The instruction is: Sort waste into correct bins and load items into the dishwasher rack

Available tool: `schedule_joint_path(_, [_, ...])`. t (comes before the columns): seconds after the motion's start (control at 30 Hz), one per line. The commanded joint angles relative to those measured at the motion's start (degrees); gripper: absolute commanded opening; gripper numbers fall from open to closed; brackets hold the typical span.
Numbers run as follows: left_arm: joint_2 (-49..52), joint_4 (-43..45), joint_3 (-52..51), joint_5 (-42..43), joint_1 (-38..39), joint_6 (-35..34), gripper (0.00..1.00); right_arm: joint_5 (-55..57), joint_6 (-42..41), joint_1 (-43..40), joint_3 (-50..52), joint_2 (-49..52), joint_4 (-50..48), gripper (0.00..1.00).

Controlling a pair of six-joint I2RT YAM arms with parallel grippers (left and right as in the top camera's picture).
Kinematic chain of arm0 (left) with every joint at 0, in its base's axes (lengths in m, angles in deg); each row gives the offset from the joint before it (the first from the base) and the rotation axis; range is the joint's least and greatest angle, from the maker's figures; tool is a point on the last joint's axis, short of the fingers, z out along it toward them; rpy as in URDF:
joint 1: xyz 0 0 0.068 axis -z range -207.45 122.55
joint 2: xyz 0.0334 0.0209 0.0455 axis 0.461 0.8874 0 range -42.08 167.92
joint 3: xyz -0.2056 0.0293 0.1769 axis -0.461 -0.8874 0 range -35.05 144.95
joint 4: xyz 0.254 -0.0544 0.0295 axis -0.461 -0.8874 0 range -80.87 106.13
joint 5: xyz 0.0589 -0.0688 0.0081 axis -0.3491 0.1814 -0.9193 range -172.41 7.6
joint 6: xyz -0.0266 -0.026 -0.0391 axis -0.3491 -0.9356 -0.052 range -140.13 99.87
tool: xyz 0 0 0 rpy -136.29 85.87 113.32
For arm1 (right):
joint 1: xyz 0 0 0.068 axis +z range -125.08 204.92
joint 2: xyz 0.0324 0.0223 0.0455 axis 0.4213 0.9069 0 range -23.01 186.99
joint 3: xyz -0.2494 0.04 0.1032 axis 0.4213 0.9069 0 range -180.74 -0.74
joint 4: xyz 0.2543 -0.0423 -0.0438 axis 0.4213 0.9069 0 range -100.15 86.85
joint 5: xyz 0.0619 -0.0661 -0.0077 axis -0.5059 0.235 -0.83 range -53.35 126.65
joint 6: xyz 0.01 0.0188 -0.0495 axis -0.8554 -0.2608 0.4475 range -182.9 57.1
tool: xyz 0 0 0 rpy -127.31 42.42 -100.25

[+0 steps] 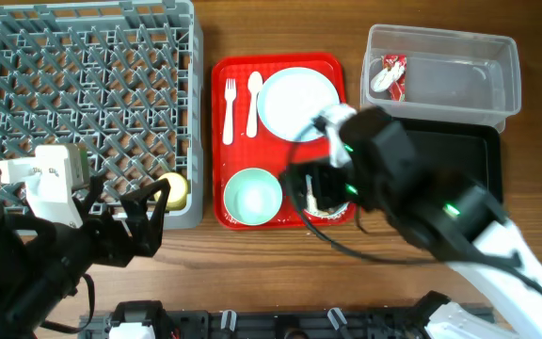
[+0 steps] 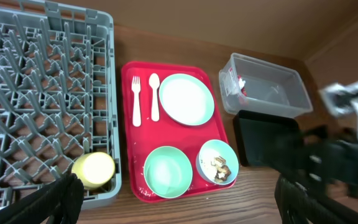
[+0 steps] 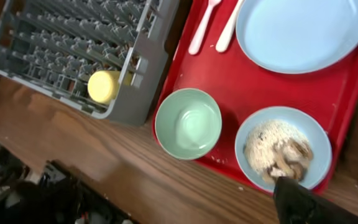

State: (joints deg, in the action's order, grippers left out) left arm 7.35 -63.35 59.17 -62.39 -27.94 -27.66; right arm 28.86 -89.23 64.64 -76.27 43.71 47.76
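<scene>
- R tool (image 1: 323,196): hangs over the near-right corner of the red tray (image 1: 240,157), above the scrap bowl (image 3: 240,144). Fingers wide apart.
- L tool (image 1: 132,215): fingers wide apart, holding nothing, near the rack (image 1: 26,56) corner where the yellow cup (image 2: 93,169) sits.
- Risk 1: the scrap bowl sits at the tray edge. A one-sided rim grip may tilt it, and the scraps (image 3: 291,154) then spill onto the tray or the surface (image 3: 92,149).
- Risk 2: the second bowl (image 3: 188,122) stands just beside it. A wide approach may knock it.
- Risk 3: wrong bin. The wrapper (image 1: 389,75) lies in the clear tub (image 1: 506,56). Judged: scraps belong in the black tray (image 1: 469,141); mixing = sort error.
- Risk 4: both arms work near the tray front. A simultaneous reach may cause contact.
- View diff: overhead hides the scrap bowl under the R arm; both wrist views show it w/ contents. Overhead and L wrist show the bins; R wrist does not.
- Plate (image 1: 296,104), fork (image 1: 229,108), spoon (image 1: 252,104): on the tray, not yet racked.
</scene>
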Motion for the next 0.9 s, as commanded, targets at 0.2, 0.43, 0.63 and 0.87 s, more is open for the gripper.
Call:
schedule_joint_path(0.2, [-0.31, 0.13, 0.55, -0.37, -0.26, 1.33, 1.00, 16.44, 13.49, 0.17, -0.20, -16.79, 0.26, 1.00])
schedule_joint_path(0.43, [-0.33, 0.13, 0.57, -0.37, -0.26, 1.33, 1.00, 12.13, 32.02, -6.86, 10.43, -29.97, -13.94, 1.00])
schedule_joint_path(0.63, [-0.33, 0.13, 0.55, -0.37, -0.26, 1.33, 1.00, -3.30, 32.20, -21.84, 39.85, -42.34, -35.69, 1.00])
schedule_joint_path(0.87, [-0.33, 0.13, 0.57, -0.37, -0.26, 1.33, 1.00, -4.35, 32.17, -24.06, 58.71, -55.12, -46.56, 1.00])
